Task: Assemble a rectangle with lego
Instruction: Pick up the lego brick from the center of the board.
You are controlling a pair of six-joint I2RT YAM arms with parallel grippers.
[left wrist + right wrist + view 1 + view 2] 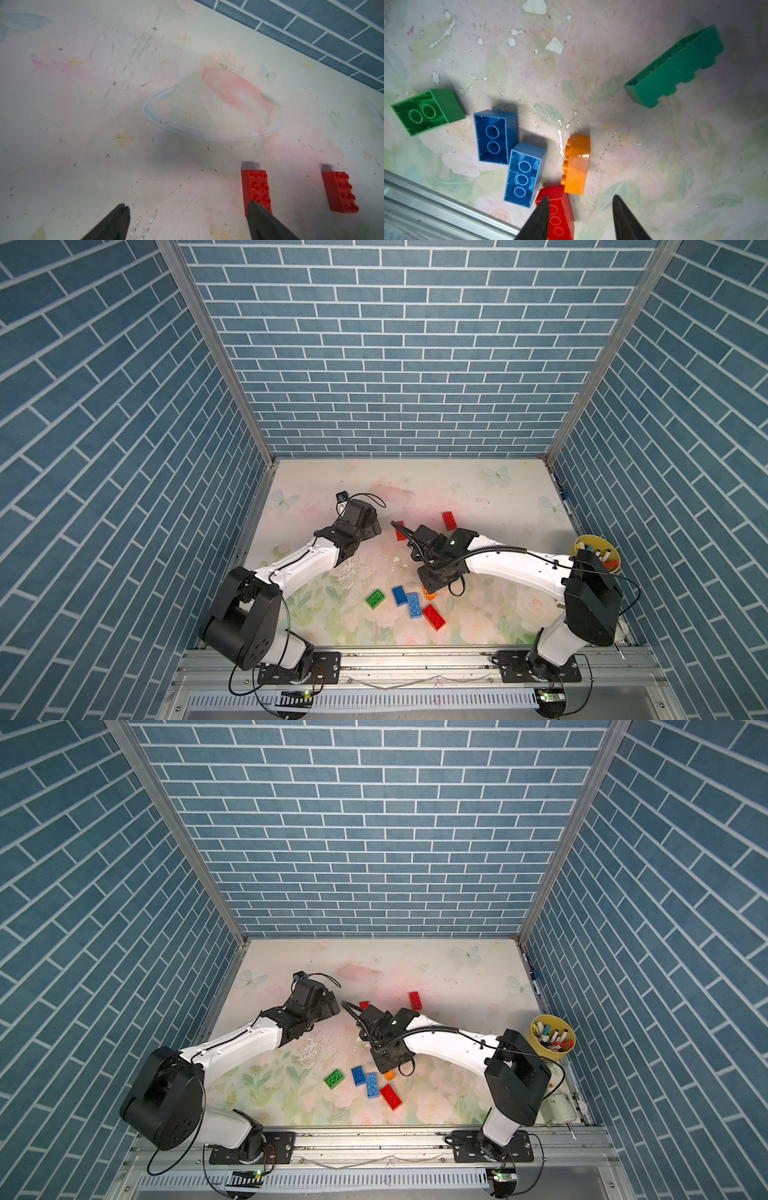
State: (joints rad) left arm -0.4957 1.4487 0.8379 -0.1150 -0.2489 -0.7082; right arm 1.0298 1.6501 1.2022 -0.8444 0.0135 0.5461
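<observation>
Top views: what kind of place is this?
Probably a robot lab test cell: left arm and right arm bolted to an aluminium rail, brick-print panels boxing in a floral tabletop, loose lego bricks as props.

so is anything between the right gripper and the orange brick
Yes, partly: the right gripper faces the orange brick with a red brick partly between. That red brick sits beside one finger.
</observation>
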